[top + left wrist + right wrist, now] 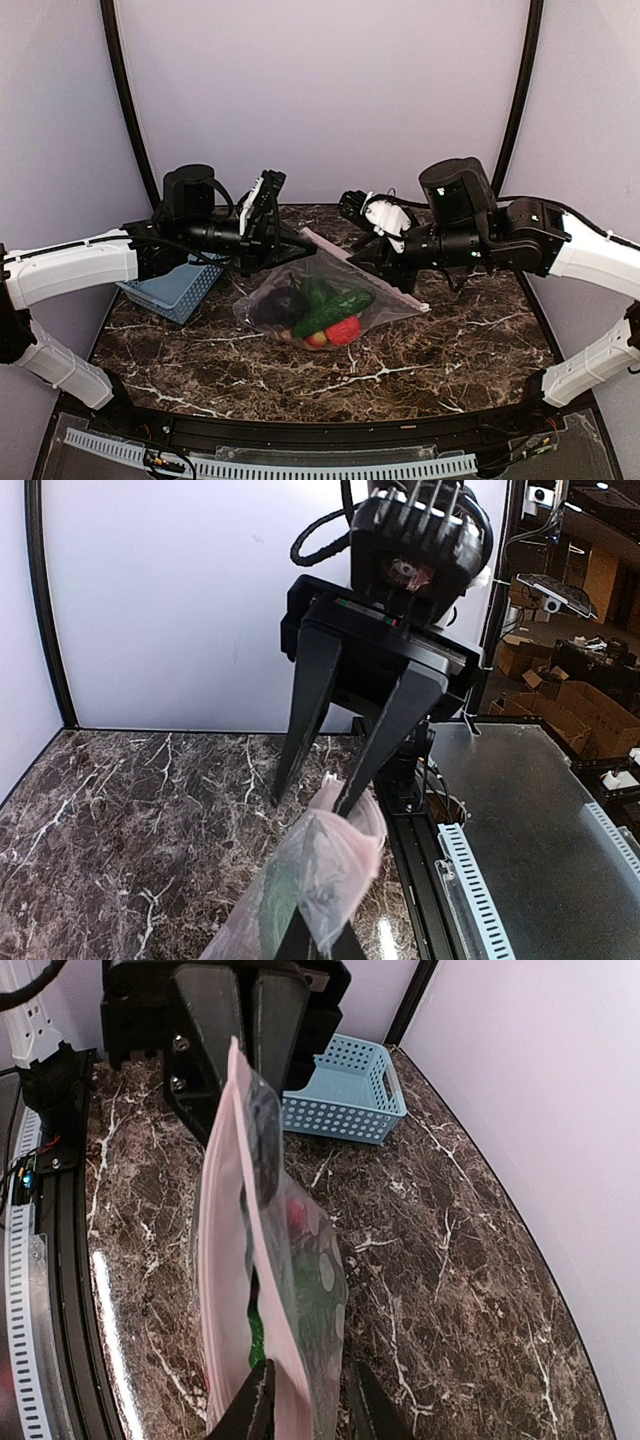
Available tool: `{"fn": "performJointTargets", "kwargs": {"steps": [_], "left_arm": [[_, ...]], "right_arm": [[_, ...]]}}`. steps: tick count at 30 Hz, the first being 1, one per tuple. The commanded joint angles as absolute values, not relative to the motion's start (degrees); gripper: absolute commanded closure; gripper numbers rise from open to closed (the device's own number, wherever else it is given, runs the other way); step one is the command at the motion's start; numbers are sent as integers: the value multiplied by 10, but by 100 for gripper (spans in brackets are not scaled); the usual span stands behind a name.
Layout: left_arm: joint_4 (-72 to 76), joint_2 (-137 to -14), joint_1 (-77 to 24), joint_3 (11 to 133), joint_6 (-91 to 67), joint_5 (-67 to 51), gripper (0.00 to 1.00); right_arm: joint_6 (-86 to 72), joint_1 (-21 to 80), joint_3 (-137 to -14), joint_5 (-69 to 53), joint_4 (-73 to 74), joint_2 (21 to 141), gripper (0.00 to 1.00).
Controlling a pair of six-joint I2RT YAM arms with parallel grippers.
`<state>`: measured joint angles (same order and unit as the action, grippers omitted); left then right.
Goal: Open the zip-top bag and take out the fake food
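Note:
The zip-top bag (330, 290) hangs in mid-table, its bottom clear of the marble. Inside it is the fake food: a green cucumber (335, 305), a red piece (343, 330) and a dark eggplant (278, 303). My left gripper (288, 250) is shut on the bag's top edge; in the left wrist view (318, 938) the plastic is pinched between its fingers. My right gripper (362, 256) is open, its jaws straddling the bag's pale zip strip (225, 1260) near its middle. Its spread fingers (385, 740) show in the left wrist view. Green and red food shows through the bag (300, 1290).
A blue lattice basket (175, 285) stands at the table's left, behind the left arm, and also shows in the right wrist view (340, 1090). Dark marble lies around the bag. A black rail (430, 880) runs along the table's near edge.

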<state>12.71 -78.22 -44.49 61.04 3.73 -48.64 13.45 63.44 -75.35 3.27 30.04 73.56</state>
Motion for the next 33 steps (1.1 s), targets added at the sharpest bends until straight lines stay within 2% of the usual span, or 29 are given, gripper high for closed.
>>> {"fn": "performJointTargets", "kwargs": {"steps": [1, 4, 9, 16, 25, 29, 31, 32, 33], "left_arm": [[142, -777, -444, 630, 30, -496, 99], [139, -781, -443, 631, 31, -495, 99], [139, -787, -443, 637, 30, -497, 99], [143, -780, -439, 636, 29, -501, 99], [163, -779, -435, 625, 20, -511, 99], [171, -783, -434, 623, 16, -516, 99], [175, -783, -434, 624, 14, -518, 99], [176, -784, -434, 624, 12, -518, 99], [178, -785, -434, 625, 12, -518, 99]], "right_arm": [[130, 640, -733, 36, 304, 708, 73], [123, 640, -730, 32, 305, 698, 66], [119, 640, -736, 20, 303, 696, 63], [129, 639, -725, 41, 307, 714, 70], [124, 629, -722, 51, 309, 716, 93], [117, 617, -714, 33, 306, 708, 93], [113, 611, -710, 21, 305, 704, 81], [111, 607, -708, 17, 303, 702, 79], [112, 605, -708, 11, 302, 700, 86]]}}
